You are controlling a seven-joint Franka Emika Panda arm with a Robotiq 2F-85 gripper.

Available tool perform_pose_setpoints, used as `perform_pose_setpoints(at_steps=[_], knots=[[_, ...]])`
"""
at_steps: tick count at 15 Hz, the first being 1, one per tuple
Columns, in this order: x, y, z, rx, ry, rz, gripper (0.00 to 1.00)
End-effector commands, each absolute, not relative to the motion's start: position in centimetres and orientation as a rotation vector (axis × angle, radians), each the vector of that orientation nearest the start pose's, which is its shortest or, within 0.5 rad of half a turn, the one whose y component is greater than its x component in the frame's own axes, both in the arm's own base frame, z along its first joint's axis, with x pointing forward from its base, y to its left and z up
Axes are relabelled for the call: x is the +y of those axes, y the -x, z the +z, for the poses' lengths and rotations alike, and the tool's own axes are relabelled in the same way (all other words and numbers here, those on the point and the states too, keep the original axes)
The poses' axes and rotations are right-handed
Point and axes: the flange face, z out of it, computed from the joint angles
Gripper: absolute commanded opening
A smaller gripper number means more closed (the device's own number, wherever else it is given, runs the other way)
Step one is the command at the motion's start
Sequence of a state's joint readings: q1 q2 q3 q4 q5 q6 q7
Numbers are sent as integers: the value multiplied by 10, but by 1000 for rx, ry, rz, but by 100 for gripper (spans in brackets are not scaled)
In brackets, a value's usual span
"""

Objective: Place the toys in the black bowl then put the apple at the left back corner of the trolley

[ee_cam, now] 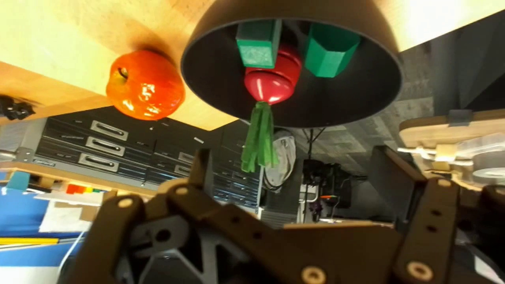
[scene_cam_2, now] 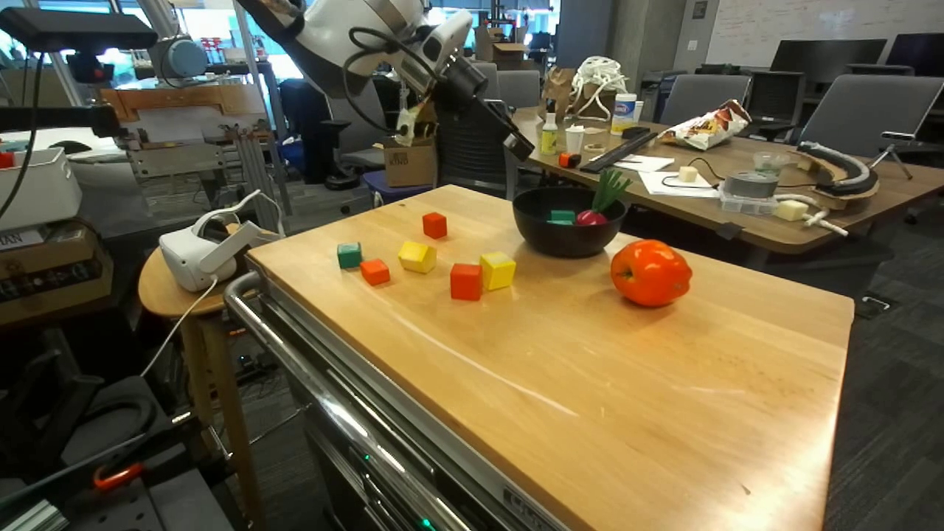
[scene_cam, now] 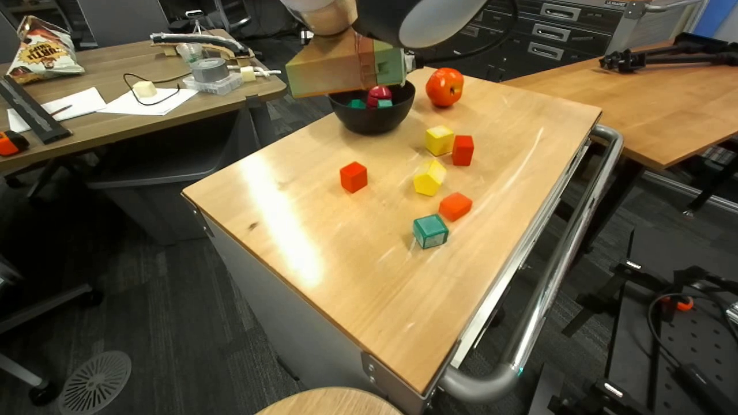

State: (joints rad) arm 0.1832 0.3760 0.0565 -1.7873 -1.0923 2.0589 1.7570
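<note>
Open and holding nothing, my gripper hangs above and beside the black bowl. Inside that bowl lie two green blocks and a dark red fruit-shaped toy, its green leaves sticking out over the rim. The apple rests next to the bowl on the trolley. Other toys are spread over its wooden top: a lone red block, a yellow block beside a red block, another yellow block, an orange block and a teal block.
A silver rail handle runs along one side of the trolley. Behind the bowl stands a desk with a snack bag and tape. A headset sits on a wooden stool at a corner of the trolley.
</note>
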Motion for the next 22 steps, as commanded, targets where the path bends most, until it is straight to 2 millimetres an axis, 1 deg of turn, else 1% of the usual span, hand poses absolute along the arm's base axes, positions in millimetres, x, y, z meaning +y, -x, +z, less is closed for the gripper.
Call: perform_pose_setpoints(at_steps=[1,3,4,5,6,10,11,13,16,18,19,21,22], knots=[[128,-594,420,-930,-2367,915,100],[141,-573,436,-848,-2468,892,100],[141,-601,419,-926,-2380,899,100],[143,-594,427,-915,-2392,903,100],[143,-592,429,-916,-2391,905,100],[140,-597,410,-914,-2387,869,100],[146,-591,416,-783,-2480,866,100],[152,-583,423,-676,-2572,882,100],[159,-570,419,-507,-2697,888,100],[161,-564,412,-417,-2793,868,100],[162,-563,406,-383,-2845,835,100],[161,-558,389,-314,-2937,732,100],[166,-557,379,-292,-2975,644,100]])
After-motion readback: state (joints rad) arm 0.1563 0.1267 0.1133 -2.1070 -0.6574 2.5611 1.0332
